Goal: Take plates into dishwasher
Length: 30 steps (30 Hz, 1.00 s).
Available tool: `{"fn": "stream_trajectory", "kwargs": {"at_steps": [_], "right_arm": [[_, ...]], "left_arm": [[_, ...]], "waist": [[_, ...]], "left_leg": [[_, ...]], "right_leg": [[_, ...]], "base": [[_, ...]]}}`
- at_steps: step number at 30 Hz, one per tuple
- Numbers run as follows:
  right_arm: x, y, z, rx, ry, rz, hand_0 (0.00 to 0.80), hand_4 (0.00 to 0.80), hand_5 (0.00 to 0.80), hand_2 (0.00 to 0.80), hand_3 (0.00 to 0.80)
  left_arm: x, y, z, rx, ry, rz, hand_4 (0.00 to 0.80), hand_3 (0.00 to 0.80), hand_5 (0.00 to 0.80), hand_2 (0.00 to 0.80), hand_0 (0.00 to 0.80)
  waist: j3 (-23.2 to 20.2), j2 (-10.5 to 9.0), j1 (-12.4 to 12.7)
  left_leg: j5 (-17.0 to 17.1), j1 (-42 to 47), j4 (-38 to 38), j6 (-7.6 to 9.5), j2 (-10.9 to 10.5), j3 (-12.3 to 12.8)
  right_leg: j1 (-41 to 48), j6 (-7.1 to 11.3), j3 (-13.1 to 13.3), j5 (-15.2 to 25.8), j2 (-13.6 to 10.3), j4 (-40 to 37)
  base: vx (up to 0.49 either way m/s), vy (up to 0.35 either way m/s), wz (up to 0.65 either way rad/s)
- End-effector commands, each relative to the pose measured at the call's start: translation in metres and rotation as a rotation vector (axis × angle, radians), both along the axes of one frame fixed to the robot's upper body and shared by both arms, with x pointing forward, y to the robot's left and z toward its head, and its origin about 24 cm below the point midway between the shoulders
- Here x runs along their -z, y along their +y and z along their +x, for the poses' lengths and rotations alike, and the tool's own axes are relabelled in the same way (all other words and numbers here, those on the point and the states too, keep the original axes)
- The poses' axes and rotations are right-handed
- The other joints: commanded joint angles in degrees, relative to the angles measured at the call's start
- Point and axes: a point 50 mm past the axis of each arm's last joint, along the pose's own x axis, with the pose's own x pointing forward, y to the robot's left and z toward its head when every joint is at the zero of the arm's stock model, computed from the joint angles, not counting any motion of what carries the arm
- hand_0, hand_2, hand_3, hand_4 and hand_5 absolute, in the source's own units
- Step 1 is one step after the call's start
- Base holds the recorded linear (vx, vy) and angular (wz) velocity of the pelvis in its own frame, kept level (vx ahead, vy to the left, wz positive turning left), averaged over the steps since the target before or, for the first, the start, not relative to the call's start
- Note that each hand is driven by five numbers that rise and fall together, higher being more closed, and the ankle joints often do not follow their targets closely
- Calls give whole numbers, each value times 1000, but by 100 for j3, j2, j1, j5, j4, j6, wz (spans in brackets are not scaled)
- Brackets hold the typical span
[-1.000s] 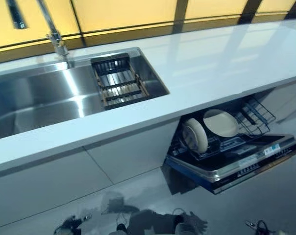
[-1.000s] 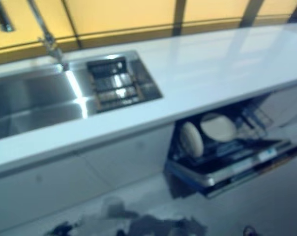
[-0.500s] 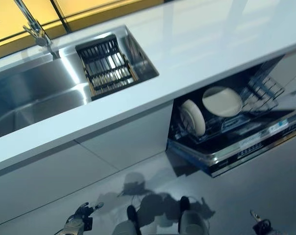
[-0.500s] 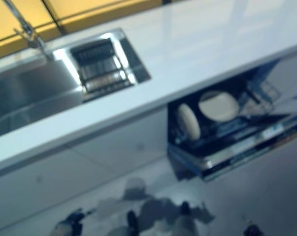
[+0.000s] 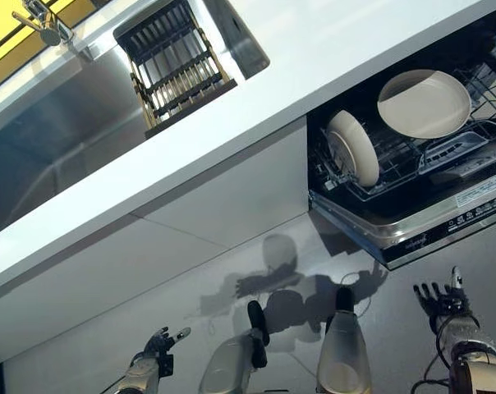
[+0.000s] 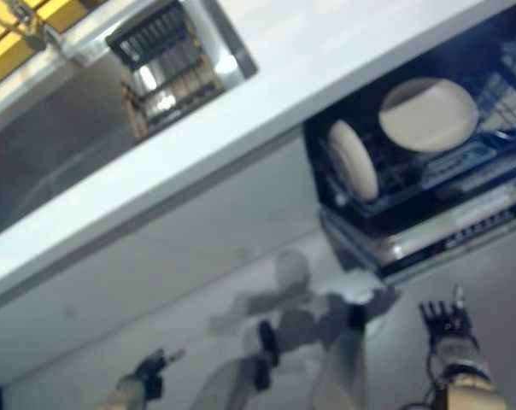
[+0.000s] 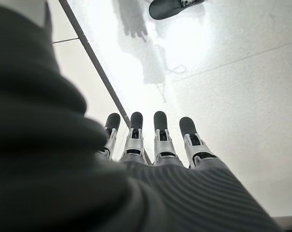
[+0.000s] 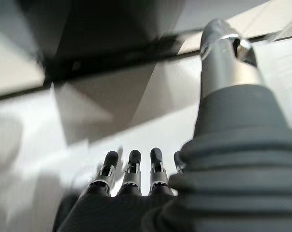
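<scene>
Two cream plates sit in the rack (image 5: 445,156) of the open dishwasher (image 5: 412,222), under the white countertop (image 5: 314,57). The upright plate (image 5: 352,148) stands on edge in the tines at the rack's left end, its face turned toward the cabinet side and its rim running front to back. The tilted plate (image 5: 424,103) leans further back toward the rack's rear, its broad face turned up and outward. The two plates are near each other but apart. Above, the steel sink (image 5: 75,115) holds a slatted drain basket (image 5: 176,61) at its right end, with the faucet (image 5: 43,20) at the sink's far edge. The left hand (image 5: 159,345) hangs low over the grey floor (image 7: 223,96), fingers (image 7: 160,140) straight and side by side, holding nothing. The right hand (image 5: 439,302) hangs below the dishwasher's front edge, its fingers (image 8: 131,171) straight and slightly spread, thumb apart, also empty.
</scene>
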Motion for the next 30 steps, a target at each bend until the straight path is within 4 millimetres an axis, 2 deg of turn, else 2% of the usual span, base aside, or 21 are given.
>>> {"fn": "stream_trajectory", "kwargs": {"at_steps": [1,4,6,12,15,18,24,29,30], "right_arm": [[-57,-22,26,22,-237,-116,0,0,0,0,0],[-92,-21,48,-46,-349,-180,0,0,0,0,0],[-114,-12,65,-126,-400,-245,0,0,0,0,0],[-182,33,109,-380,-541,-446,0,0,0,0,0],[-212,45,119,-433,-581,-507,0,0,0,0,0],[-236,48,124,-424,-605,-538,0,0,0,0,0],[-260,41,125,-388,-578,-579,0,0,0,0,0],[-253,34,123,-397,-502,-598,0,0,0,0,0],[-244,30,122,-406,-448,-614,0,0,0,0,0]], "left_arm": [[2,-3,-2,-16,3,-16,0,0,0,0,0],[3,-2,-6,-8,17,-7,0,0,0,0,0],[3,-1,-6,1,24,0,0,0,0,0,0],[1,2,-4,24,34,10,0,0,0,0,0],[0,6,-4,23,37,15,0,0,0,0,0],[-1,9,-5,22,46,15,0,0,0,0,0],[1,16,-14,16,67,24,0,0,0,0,0],[0,22,-17,7,71,38,0,0,0,0,0],[0,23,-18,10,68,42,0,0,0,0,0]], "waist": [[-79,-132,174],[-94,-142,292],[-107,-178,349],[-153,-295,507],[-182,-341,580],[-214,-371,663],[-246,-421,784],[-261,-493,830],[-267,-524,833]], "left_leg": [[-668,-544,1441,296,-271,-106],[-722,-687,1686,295,-264,-198],[-745,-755,1812,297,-253,-257],[-505,-811,1850,253,-203,-405],[-370,-808,1840,224,-173,-466],[-292,-787,1851,210,-144,-514],[-204,-762,1838,194,-124,-566],[-185,-711,1816,193,-98,-585],[-160,-670,1781,184,-80,-584]], "right_leg": [[40,-635,-232,4,277,185],[-38,-688,-274,-106,252,458],[-70,-727,-285,-151,251,578],[-32,-784,-297,-165,343,630],[27,-798,-308,-168,387,611],[116,-812,-331,-174,415,586],[260,-807,-382,-137,431,493],[381,-787,-400,-95,432,405],[450,-774,-404,-63,435,332]], "base": [[-28,-42,16],[-9,-59,13],[9,-54,12],[25,-35,1],[45,-15,-5],[59,-11,0],[33,-8,8],[21,-13,9],[24,-8,10]]}}
